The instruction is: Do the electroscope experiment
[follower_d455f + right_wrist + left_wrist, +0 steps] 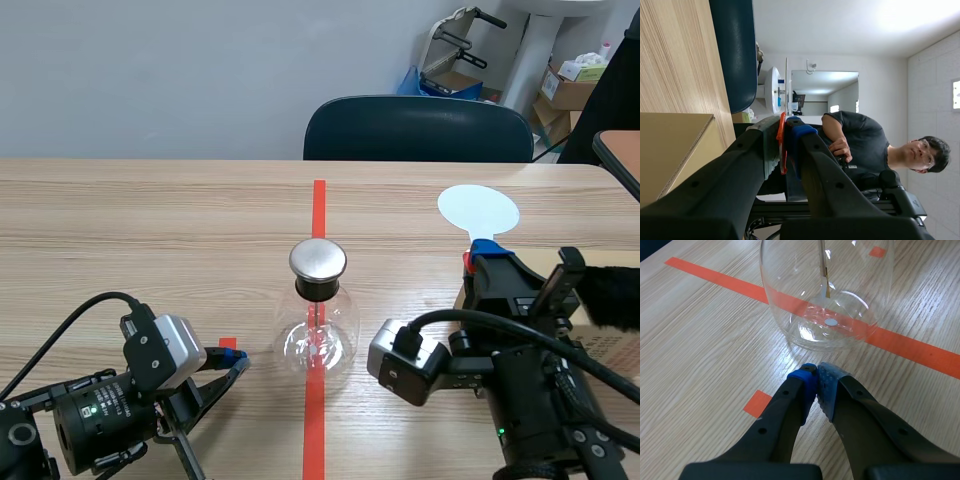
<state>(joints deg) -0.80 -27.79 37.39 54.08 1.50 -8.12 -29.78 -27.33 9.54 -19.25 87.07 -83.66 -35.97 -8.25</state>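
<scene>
**Paddle Held Up, Flask Waits on the Line**

The flask (318, 335) stands at the middle of the counter (120, 220), nearer the near edge, right on the long tape line (318, 200). It is clear glass with a round belly and a dark neck topped by a metal cap (318, 260). A thin rod (823, 260) hangs down inside it, ending in a small leaf above the glass bottom.

The left fingers (230, 353) lie low toward the near-left corner and are pressed together, pinching nothing. In the left wrist view their blue pads (805, 382) meet just short of the flask's base without touching it. A small tape square (757, 403) lies beside them.

The right fingers (490, 248) sit toward the right edge, raised off the counter. They are pinching the red handle (782, 145) of a paddle (478, 210). Its white disc is held level beyond them, to the right of the flask and apart from the cap. In the right wrist view the disc shows edge-on as a thin white line.

A cardboard box (675, 150) lies under the right arm at the right edge. A dark chair (418, 128) is pushed up to the far edge. The right wrist view also catches a person in a dark shirt (860, 140) beyond the counter.
</scene>
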